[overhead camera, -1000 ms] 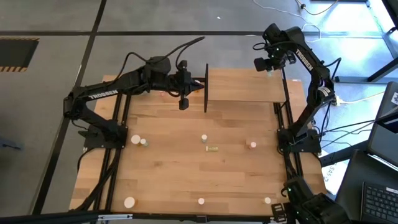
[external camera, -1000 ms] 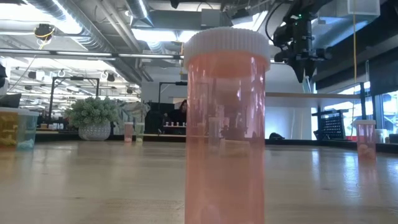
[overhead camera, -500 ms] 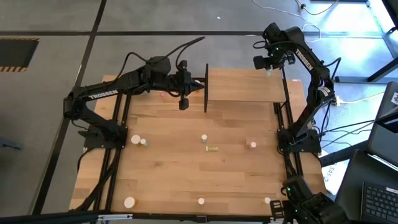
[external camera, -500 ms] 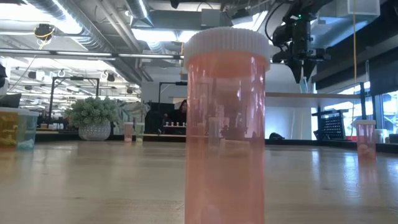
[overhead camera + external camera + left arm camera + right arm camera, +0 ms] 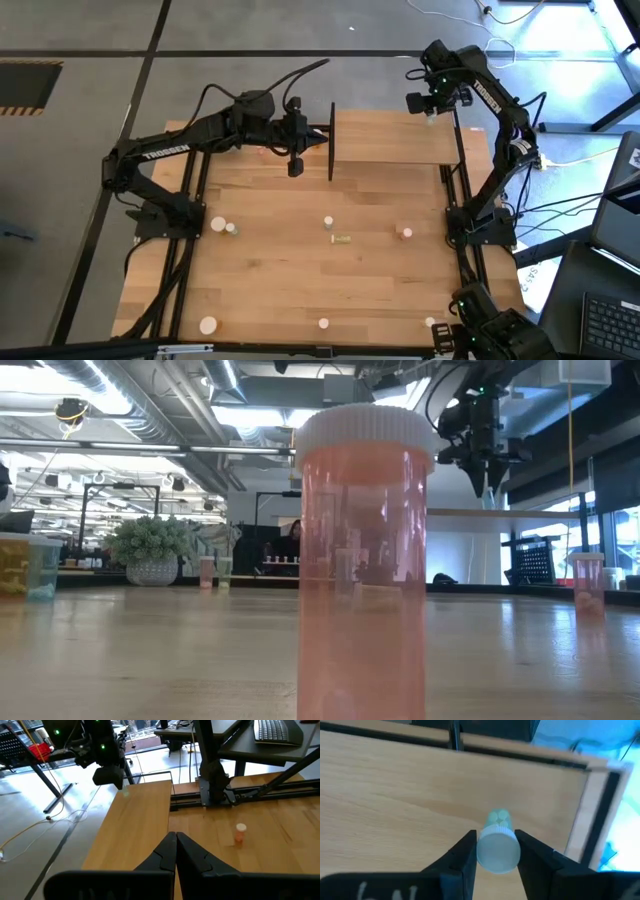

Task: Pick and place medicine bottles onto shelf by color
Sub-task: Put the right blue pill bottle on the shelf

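Note:
The shelf [image 5: 395, 137] is a light-wood board in black posts at the table's far side. My right gripper [image 5: 431, 106] hangs over its far right corner, pointing down, shut on a green medicine bottle [image 5: 497, 842] with a pale cap. My left gripper [image 5: 176, 846] is shut on nothing and hovers level at the shelf's left end [image 5: 316, 136]. Several bottles stand on their bases on the table: a pink-red one [image 5: 365, 560] close to the low camera, an orange one [image 5: 405, 233], and a pair [image 5: 224, 227]. A yellowish one [image 5: 342, 239] lies on its side. My right gripper pinches the green bottle just below its cap [image 5: 496, 851] between the two fingers [image 5: 466, 854], one on each side. The fingers come from above and point down. The bottle hangs upright, cap up, over the shelf board [image 5: 395, 795]; whether its base touches the board I cannot tell.
A green plant ball in a pot [image 5: 150, 548] and clear tubs [image 5: 25, 565] stand beyond the table's left side. More bottles stand near the front edge [image 5: 208, 325], [image 5: 323, 323], [image 5: 430, 322]. The shelf's black post [image 5: 331, 140] rises next to my left gripper.

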`<move>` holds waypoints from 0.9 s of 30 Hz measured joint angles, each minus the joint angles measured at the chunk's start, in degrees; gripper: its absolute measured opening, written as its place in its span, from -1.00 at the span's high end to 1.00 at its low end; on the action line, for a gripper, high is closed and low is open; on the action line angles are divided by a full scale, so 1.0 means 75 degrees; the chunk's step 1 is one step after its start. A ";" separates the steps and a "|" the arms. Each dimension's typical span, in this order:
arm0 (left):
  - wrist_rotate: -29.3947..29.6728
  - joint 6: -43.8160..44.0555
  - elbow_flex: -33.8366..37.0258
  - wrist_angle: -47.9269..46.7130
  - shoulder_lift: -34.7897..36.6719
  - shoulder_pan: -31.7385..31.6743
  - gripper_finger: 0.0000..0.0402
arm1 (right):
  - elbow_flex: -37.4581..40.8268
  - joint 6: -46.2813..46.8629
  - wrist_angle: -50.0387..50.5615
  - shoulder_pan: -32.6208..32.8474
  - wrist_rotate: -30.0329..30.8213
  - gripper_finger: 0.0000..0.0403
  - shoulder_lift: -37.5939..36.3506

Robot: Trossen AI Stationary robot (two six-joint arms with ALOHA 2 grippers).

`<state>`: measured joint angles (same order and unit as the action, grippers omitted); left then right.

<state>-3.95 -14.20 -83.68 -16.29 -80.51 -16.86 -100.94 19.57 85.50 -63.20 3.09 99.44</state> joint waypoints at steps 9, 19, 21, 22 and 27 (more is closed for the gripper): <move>0.0003 0.0000 0.0000 0.0000 0.0003 0.0000 1.00 | 0.0360 -0.0026 -0.0341 0.0000 -0.0009 0.41 -0.0041; 0.0003 0.0003 0.0000 0.0003 0.0003 0.0000 1.00 | 0.0369 -0.0049 -0.0393 0.0000 -0.0006 0.41 -0.0032; 0.0003 0.0003 0.0002 0.0003 0.0003 0.0000 1.00 | 0.0370 -0.0055 -0.0398 0.0000 -0.0006 0.40 -0.0029; 0.0003 0.0003 0.0000 0.0003 0.0003 0.0000 1.00 | 0.0372 -0.0058 -0.0400 0.0000 -0.0006 0.39 -0.0029; 0.0003 0.0003 0.0000 0.0003 0.0006 0.0000 1.00 | 0.0429 -0.0072 -0.0407 -0.0003 -0.0039 0.28 0.0057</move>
<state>-3.92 -14.17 -83.68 -16.27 -80.47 -16.86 -97.72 19.03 82.45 -63.22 2.80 99.87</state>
